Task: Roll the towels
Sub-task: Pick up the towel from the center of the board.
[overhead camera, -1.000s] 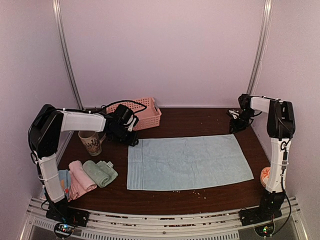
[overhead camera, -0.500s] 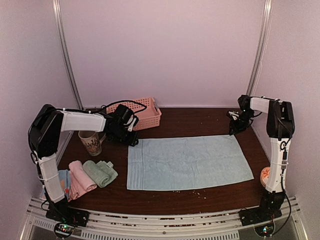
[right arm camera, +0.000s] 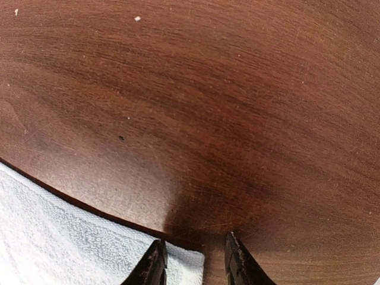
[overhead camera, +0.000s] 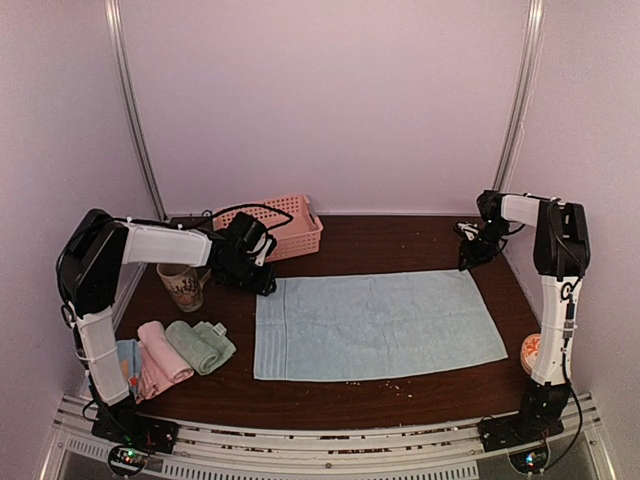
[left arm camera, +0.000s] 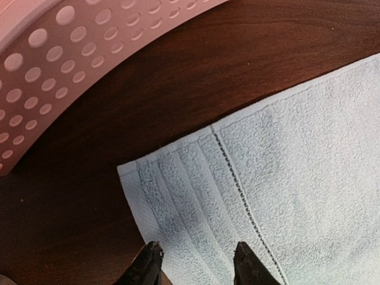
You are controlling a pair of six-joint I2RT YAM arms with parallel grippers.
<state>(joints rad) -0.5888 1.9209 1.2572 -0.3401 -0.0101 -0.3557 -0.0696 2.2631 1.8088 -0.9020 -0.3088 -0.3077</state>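
Observation:
A light blue towel (overhead camera: 375, 322) lies spread flat on the dark wooden table (overhead camera: 390, 240). My left gripper (overhead camera: 262, 279) is open just above its far left corner (left arm camera: 178, 196), fingertips either side of the towel's left edge. My right gripper (overhead camera: 468, 256) is open low over its far right corner (right arm camera: 184, 261), the corner lying between the fingertips. Rolled pink (overhead camera: 162, 350) and sage green (overhead camera: 200, 345) towels lie at the front left, with a blue one (overhead camera: 127, 358) partly hidden by my left arm.
A pink perforated basket (overhead camera: 285, 225) stands at the back left, close behind my left gripper, and shows in the left wrist view (left arm camera: 71, 65). A patterned mug (overhead camera: 183, 285) stands left of the towel. An orange object (overhead camera: 531, 349) sits by the right arm's base.
My left gripper has lowered slightly at the towel's corner. The right arm and the towel have barely moved.

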